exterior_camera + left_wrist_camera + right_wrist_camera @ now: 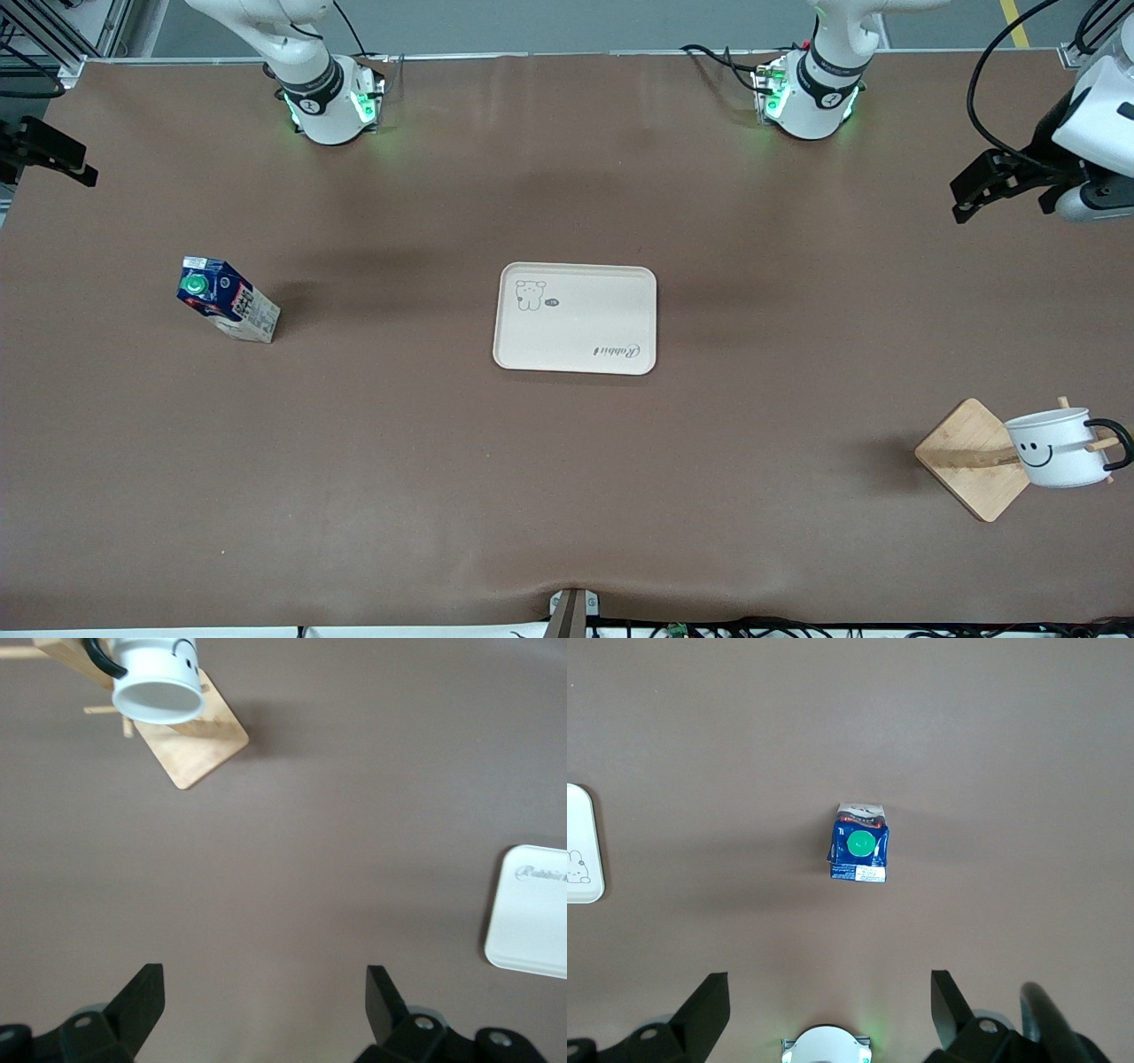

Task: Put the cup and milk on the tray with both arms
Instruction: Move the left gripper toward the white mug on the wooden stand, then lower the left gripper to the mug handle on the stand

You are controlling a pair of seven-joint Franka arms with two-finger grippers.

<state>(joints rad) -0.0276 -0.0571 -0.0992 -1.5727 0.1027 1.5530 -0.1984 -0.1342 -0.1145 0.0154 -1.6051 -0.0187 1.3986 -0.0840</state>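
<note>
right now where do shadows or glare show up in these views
Front view: soft shadows stretch from the milk and wooden stand toward the tray, with faint glare near the bases. Left wrist view: the cup casts a diffuse shadow. Right wrist view: a dim band beside the milk.

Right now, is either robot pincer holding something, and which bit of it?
Nothing is held. Both the left pincer and the right pincer are open and empty; cup hangs on its wooden stand, milk stands on the table.
</note>
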